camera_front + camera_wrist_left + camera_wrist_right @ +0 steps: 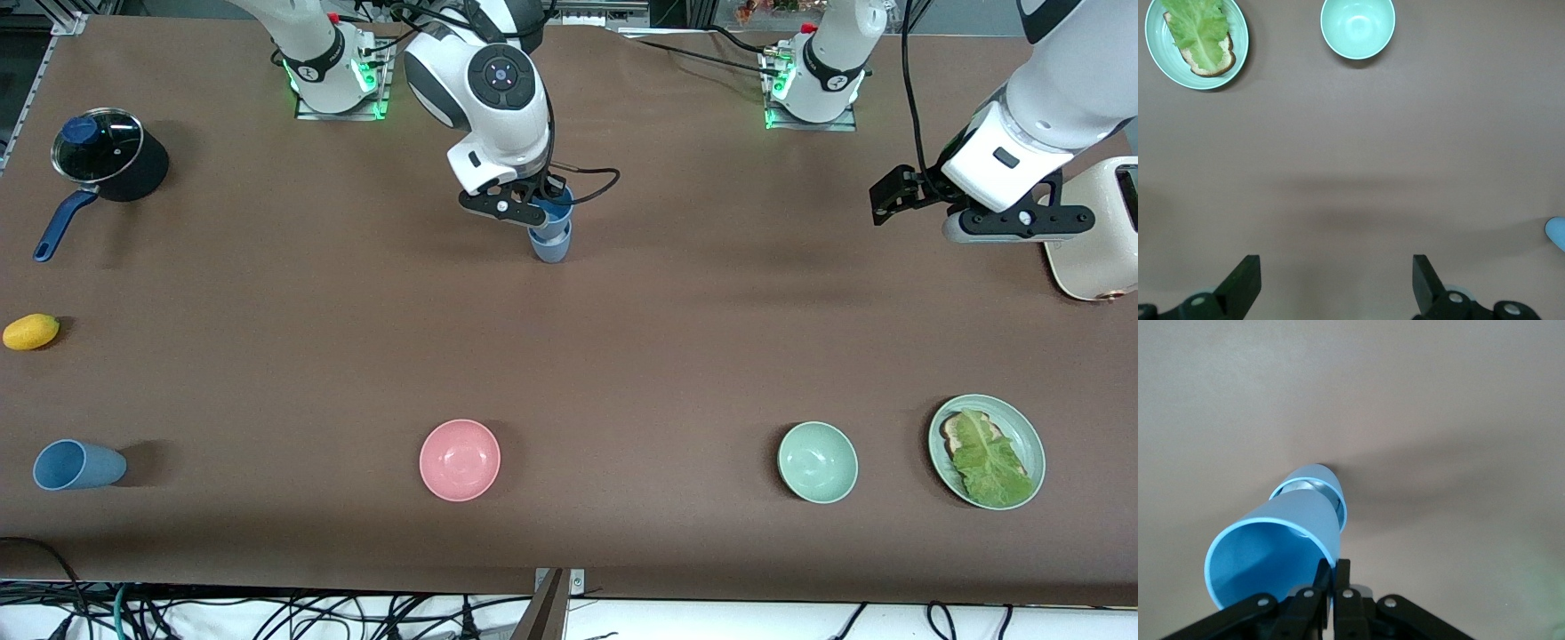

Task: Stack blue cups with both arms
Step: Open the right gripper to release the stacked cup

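Your held blue cup [1275, 550] sits partly inside the standing blue cup [550, 245], mid-table toward the robots' bases; keep it plumb over the lower rim and ease down before releasing; the right gripper [526, 201] pinches its wall, wrist pointing down; the left gripper [1336, 285] waits, fingers wide, over bare table beside the toaster [1098, 240]; 1 more blue cup on its side [76, 465] lies near the front edge.

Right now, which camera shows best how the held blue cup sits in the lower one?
The right wrist view: the upper blue cup, its rim pinched by the right pincer, enters the lower blue cup tilted. The front view shows the stack partly hidden by the arm. The left wrist view shows only a blue sliver at its edge.
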### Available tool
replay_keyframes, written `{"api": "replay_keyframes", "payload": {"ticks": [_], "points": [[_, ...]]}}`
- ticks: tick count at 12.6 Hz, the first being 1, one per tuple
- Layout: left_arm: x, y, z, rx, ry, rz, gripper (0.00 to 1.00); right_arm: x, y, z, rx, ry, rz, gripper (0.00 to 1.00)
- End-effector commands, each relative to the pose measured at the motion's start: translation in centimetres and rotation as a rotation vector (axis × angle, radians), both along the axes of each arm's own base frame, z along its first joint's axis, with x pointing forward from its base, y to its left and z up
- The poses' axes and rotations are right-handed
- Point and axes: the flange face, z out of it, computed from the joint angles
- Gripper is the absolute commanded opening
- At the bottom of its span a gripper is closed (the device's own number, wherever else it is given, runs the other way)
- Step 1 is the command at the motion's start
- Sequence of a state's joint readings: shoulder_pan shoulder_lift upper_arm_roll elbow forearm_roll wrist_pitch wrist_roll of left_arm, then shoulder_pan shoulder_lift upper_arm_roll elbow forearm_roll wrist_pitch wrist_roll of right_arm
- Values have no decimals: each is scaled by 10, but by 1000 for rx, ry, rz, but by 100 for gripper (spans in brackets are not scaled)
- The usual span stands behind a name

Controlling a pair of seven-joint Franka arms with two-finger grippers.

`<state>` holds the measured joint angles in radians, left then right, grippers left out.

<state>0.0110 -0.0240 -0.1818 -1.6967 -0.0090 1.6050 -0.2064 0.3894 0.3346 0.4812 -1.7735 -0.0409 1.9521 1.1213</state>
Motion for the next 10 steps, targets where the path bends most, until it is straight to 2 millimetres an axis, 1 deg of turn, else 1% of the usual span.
{"api": "replay_keyframes", "payload": {"ticks": [1,2,3,4,5,6,7,8,9,10], "points": [[3,0,6,-11,7,-20,100,4,7,6,0,-20,-8,13],[3,0,6,-11,7,-21,100,6,5,7,1,-20,-12,26],[3,0,6,-11,7,-21,100,10,2,8,3,-21,-17,44],[3,0,6,-11,7,-20,100,14,1,14,8,-26,-22,46],[3,0,6,-11,7,-21,100,17,1,19,14,-31,-22,53],[3,0,6,-11,7,-20,100,24,-2,26,23,-38,-24,58],[3,0,6,-11,7,-21,100,34,-11,31,16,-34,-29,64],[3,0,6,-9,7,-21,100,45,-23,41,8,-25,-19,76],[3,-1,6,-11,7,-21,100,58,-38,56,1,-10,1,87],[3,-1,6,-9,7,-20,100,75,-60,66,-14,11,18,100]]}}
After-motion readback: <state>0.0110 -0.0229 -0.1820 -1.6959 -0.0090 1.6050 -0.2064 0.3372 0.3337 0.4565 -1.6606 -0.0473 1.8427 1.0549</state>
